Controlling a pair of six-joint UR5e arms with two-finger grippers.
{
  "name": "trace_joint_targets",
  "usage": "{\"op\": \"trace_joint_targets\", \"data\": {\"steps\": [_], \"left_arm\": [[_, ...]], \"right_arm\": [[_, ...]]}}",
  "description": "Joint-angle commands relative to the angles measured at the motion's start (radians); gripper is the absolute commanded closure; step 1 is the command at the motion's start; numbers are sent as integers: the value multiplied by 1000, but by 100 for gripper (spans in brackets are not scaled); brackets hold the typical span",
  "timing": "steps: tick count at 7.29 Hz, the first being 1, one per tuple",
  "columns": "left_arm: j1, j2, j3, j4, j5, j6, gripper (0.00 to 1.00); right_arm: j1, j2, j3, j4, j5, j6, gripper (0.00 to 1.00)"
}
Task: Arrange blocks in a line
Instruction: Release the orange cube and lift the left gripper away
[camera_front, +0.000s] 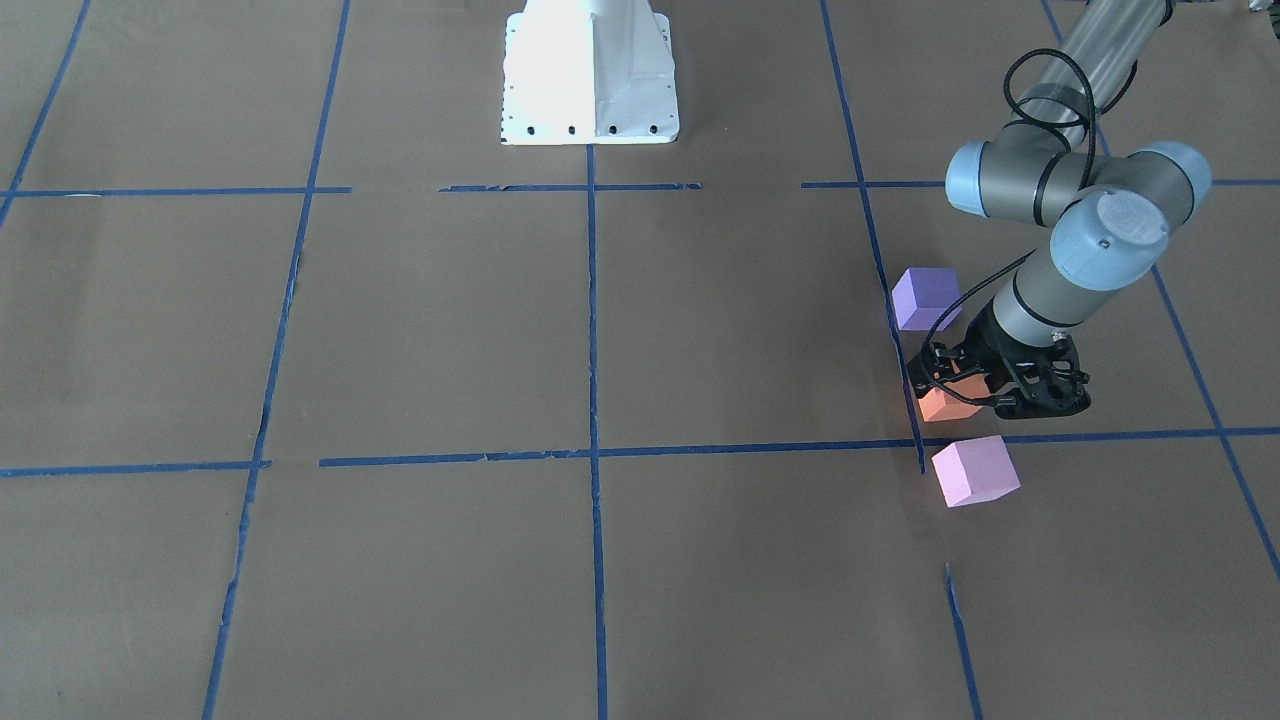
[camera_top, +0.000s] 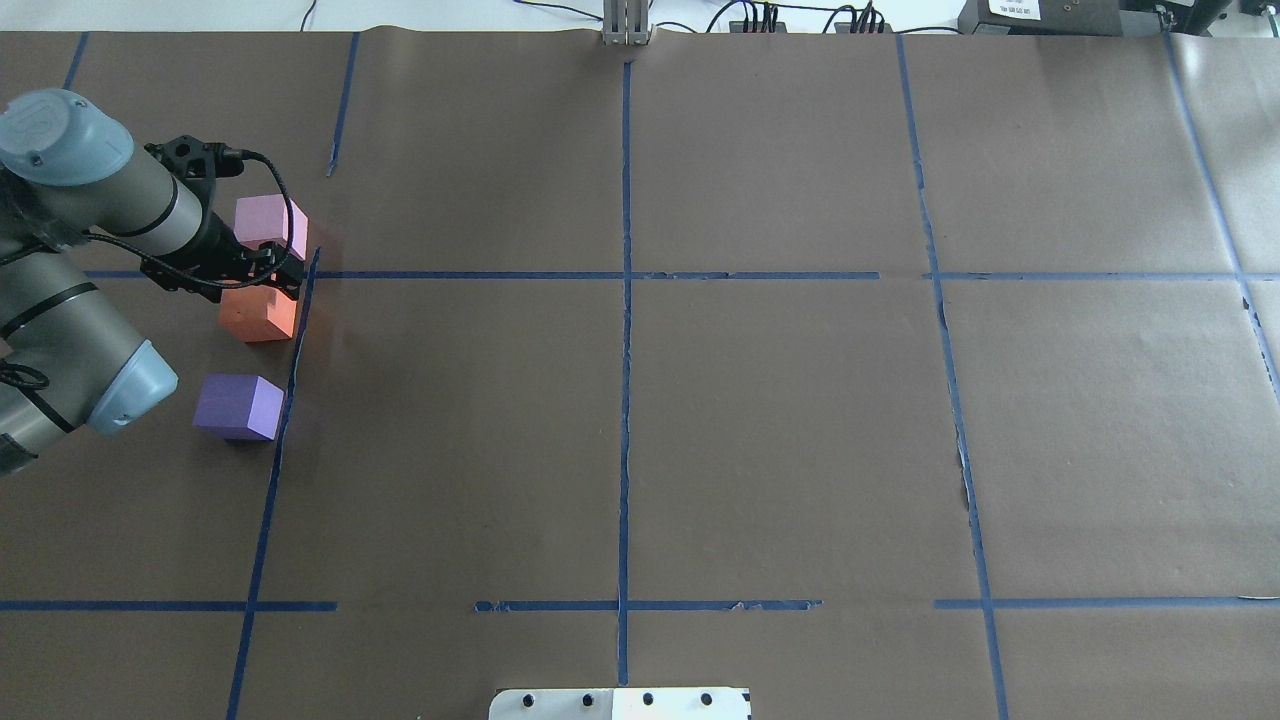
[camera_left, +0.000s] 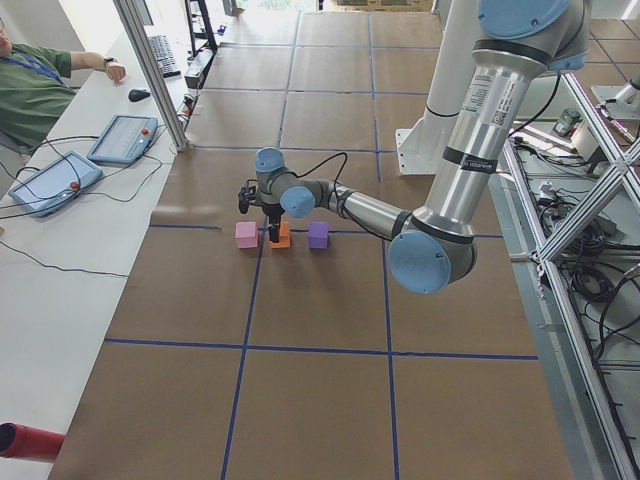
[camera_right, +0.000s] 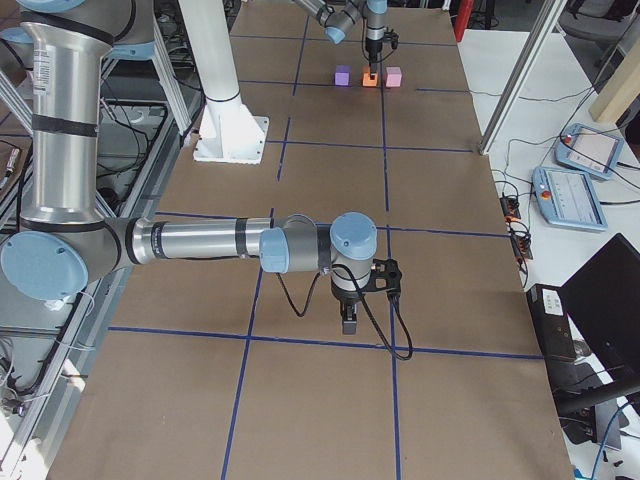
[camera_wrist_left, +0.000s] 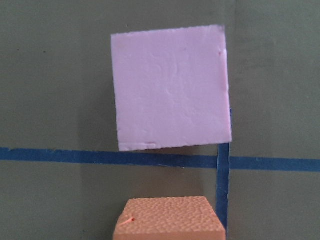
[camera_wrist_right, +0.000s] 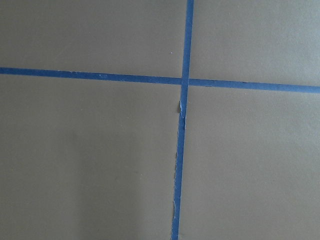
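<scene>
Three blocks stand in a short row on the brown paper on the robot's left side. The orange block (camera_front: 945, 405) is in the middle, with the purple block (camera_front: 925, 298) nearer the robot and the pink block (camera_front: 975, 470) farther from it. My left gripper (camera_front: 958, 385) points down onto the orange block (camera_top: 255, 318), its fingers open as the block rests on the paper. The left wrist view shows the pink block (camera_wrist_left: 170, 90) beyond the orange block (camera_wrist_left: 170, 217). My right gripper (camera_right: 348, 325) hangs low over bare paper far from the blocks; I cannot tell if it is open.
Blue tape lines (camera_top: 625, 275) divide the brown paper into squares. The white robot base (camera_front: 590, 80) stands at the table's robot side. An operator (camera_left: 30, 85) and tablets (camera_left: 55, 180) are at a side bench. The right wrist view shows a tape crossing (camera_wrist_right: 183, 81).
</scene>
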Motion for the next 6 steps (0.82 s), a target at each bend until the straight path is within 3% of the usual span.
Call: {"op": "trace_joint_targets", "data": {"steps": [1, 3, 5, 6], "left_arm": [[-84, 41, -94, 40, -12, 60, 0], [-237, 84, -174, 213, -14, 382, 0], [-424, 212, -144, 221, -105, 813, 0], [-536, 293, -106, 211, -142, 929, 0]], "right_arm": [[0, 0, 0, 0, 0, 0, 0], [0, 0, 1, 0, 0, 0, 0], [0, 0, 1, 0, 0, 0, 0], [0, 0, 0, 0, 0, 0, 0]]}}
